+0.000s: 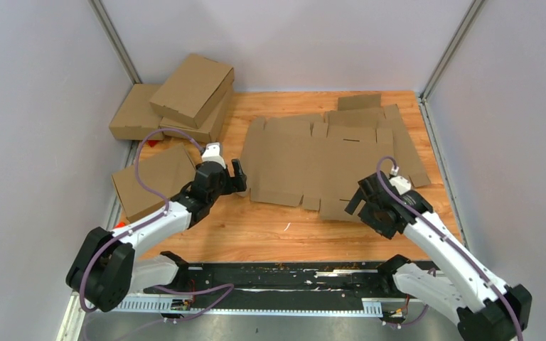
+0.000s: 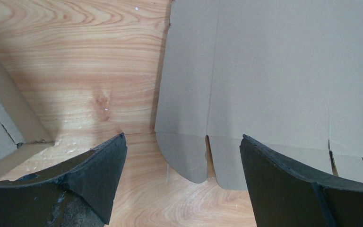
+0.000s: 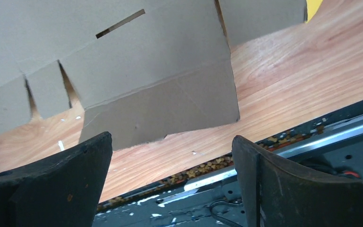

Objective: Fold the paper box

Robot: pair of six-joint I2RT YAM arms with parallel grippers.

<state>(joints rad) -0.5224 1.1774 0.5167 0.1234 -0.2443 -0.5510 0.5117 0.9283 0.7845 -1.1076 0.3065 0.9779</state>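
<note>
On the table (image 1: 256, 231) our box (image 1: 313, 160) lies flat and unfolded; our left gripper (image 1: 239, 177) hangs at its left edge, fingers spread wide, grasping nothing; our right gripper (image 1: 355, 197) hovers over its near-right flap, likewise spread and empty.

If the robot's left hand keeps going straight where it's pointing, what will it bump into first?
Probably the paper box. The left gripper is open, and the flat cardboard's rounded corner flap lies right between its fingers. Depth is hard to judge, so it might touch the wooden table instead.
</note>
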